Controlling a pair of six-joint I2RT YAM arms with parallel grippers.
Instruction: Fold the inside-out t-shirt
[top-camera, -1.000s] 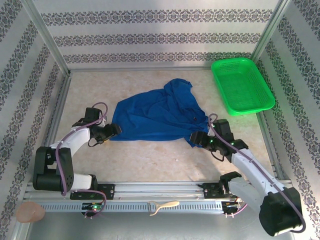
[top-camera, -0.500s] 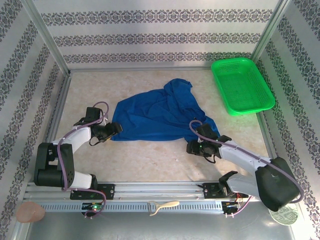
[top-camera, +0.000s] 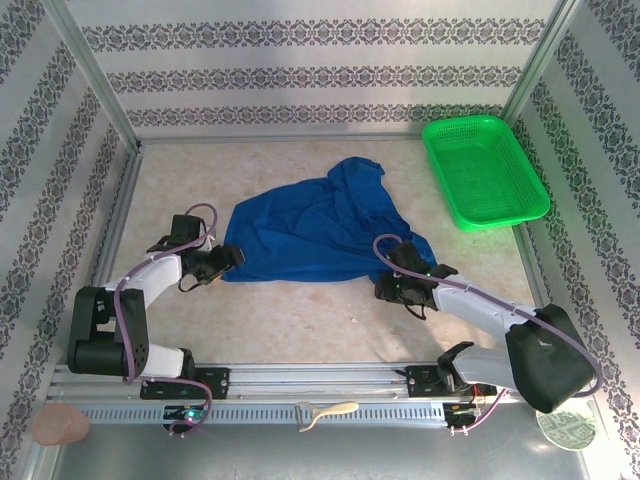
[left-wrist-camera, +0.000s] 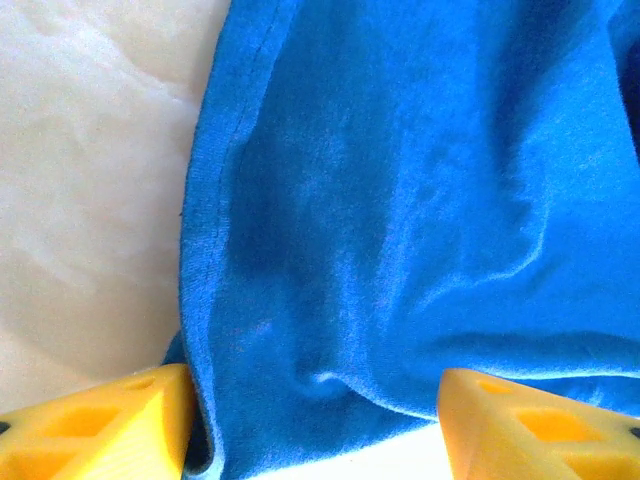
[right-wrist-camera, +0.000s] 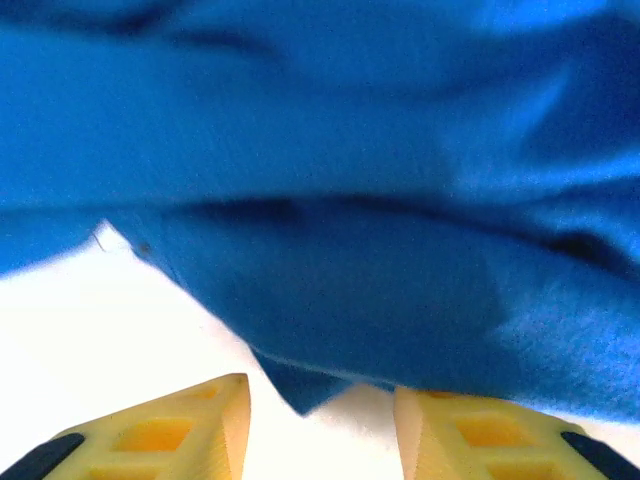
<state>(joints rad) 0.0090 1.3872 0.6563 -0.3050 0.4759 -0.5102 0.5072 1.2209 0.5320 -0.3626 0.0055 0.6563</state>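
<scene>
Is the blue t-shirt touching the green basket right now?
Apart. The top external view shows a strip of bare table between the upper right edge of the t-shirt and the left rim of the basket.

Light was bright and even in the overhead view, shadows faint. Wrist views were soft, and the tabletop (right-wrist-camera: 90, 320) beside the t-shirt (right-wrist-camera: 330, 290) glared white.

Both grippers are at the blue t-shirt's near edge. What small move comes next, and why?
Probably close both on the cloth. The left gripper stands open astride the t-shirt hem; the right gripper is open around a cloth corner. Neither pinches yet, so lifting now would likely lose it.
</scene>
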